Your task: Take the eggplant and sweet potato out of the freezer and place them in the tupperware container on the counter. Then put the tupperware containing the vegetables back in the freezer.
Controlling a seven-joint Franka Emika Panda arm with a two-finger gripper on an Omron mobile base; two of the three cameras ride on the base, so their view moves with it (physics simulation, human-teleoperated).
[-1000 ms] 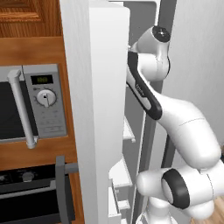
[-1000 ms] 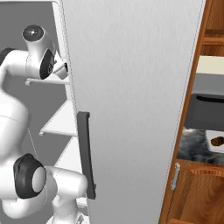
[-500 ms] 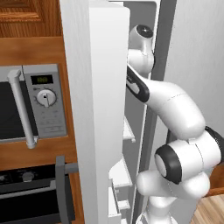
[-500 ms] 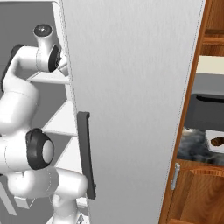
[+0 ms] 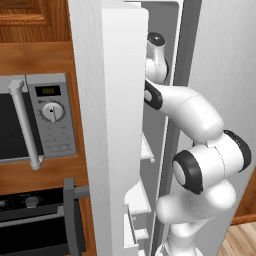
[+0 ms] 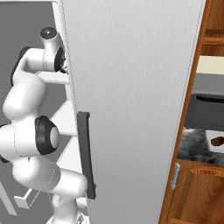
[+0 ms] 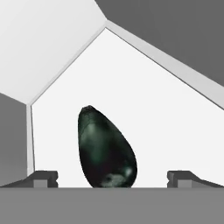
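In the hand view the eggplant (image 7: 107, 148), glossy and near-black, lies on a white freezer shelf (image 7: 166, 113) just ahead of my gripper (image 7: 113, 178). The gripper is open, with one fingertip on each side of the eggplant's near end and nothing held. My arm (image 5: 190, 115) reaches into the freezer (image 5: 150, 150) past its open door (image 5: 115, 125). To the far right the sweet potato (image 6: 217, 141), a brown lump, rests in the whitish tupperware container (image 6: 209, 136) on the dark counter (image 6: 192, 146).
The closed fridge door (image 6: 131, 96) with its dark bar handle (image 6: 87, 162) hides my hand in the right base view. A grey toaster oven (image 6: 209, 109) stands behind the tupperware. A silver microwave (image 5: 35, 120) and an oven (image 5: 35, 220) sit left of the freezer.
My arm has folded upward and pushed deeper into the freezer, its elbow and forearm now closer to the shelves. The doors and counter things have not moved.
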